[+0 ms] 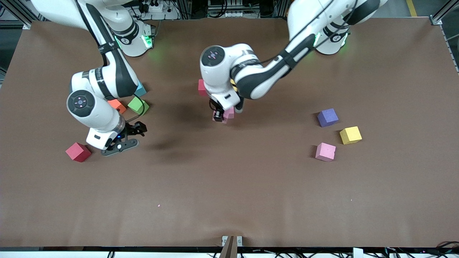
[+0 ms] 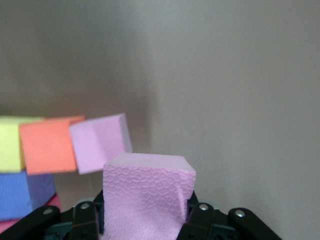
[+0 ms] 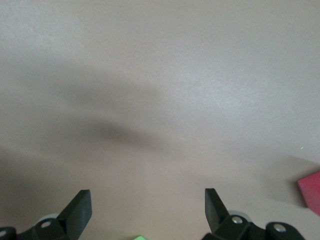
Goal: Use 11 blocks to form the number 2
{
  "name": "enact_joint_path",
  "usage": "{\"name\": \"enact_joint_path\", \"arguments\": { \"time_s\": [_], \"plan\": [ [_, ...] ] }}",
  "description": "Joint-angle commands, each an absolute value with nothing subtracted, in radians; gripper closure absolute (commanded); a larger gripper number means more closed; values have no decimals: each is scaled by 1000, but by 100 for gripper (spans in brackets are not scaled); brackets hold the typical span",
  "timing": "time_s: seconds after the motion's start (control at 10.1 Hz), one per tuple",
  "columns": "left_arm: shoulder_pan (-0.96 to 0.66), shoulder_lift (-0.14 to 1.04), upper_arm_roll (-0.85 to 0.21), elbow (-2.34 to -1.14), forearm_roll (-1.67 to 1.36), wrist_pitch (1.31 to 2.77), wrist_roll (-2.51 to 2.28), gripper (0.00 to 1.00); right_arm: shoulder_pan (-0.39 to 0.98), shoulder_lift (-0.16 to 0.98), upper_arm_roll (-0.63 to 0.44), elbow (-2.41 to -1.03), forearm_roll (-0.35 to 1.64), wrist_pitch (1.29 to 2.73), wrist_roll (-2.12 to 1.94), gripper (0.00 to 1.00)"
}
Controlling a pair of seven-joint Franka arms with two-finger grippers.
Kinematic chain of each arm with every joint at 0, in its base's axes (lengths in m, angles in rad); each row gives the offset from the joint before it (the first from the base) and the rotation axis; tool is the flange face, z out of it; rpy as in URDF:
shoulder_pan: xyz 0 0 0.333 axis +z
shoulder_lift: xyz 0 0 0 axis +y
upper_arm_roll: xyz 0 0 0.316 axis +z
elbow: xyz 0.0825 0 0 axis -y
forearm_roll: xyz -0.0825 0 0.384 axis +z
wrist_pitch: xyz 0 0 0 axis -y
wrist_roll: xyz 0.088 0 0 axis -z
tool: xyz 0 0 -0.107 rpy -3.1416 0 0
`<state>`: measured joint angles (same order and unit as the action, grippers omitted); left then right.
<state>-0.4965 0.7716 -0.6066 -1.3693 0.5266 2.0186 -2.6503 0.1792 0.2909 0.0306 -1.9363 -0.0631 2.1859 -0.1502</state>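
My left gripper [image 1: 218, 115] is shut on a pink block [image 2: 147, 192], well above the middle of the table. Lower down sits a second pink block [image 1: 230, 113], which the left wrist view [image 2: 100, 142] shows in a row with an orange block [image 2: 47, 145] and a yellow one [image 2: 10, 142]. A red block [image 1: 202, 87] lies by the left arm's hand. My right gripper [image 1: 137, 129] is open and empty over bare table, between a red block [image 1: 78, 152] and a green block [image 1: 138, 105]. An orange block [image 1: 117, 105] lies beside the green one.
Purple [image 1: 327, 117], yellow [image 1: 350, 135] and pink [image 1: 325, 152] blocks lie loose toward the left arm's end. A light-blue cube [image 1: 140, 89] sits by the right arm. Another blue cube [image 2: 25, 192] shows in the left wrist view.
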Motion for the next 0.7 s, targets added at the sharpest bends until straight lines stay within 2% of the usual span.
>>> {"name": "enact_joint_path", "arguments": {
  "time_s": [0.0, 0.2, 0.4, 0.6],
  "plan": [
    [-653, 831, -475, -1286, 462, 1999, -2806, 70, 71, 267, 46, -1983, -66, 2213, -333, 0],
    [-718, 836, -390, -1282, 385, 2006, -2887, 70, -16, 267, 46, -2020, -66, 2273, -495, 0],
    [-719, 839, -383, -1284, 380, 2035, -2901, 70, -128, 313, 44, -2020, -69, 2363, -662, 0],
    [-726, 862, -383, -1284, 380, 2049, -2902, 70, -179, 376, 43, -2022, -72, 2448, -725, 0]
  ]
}}
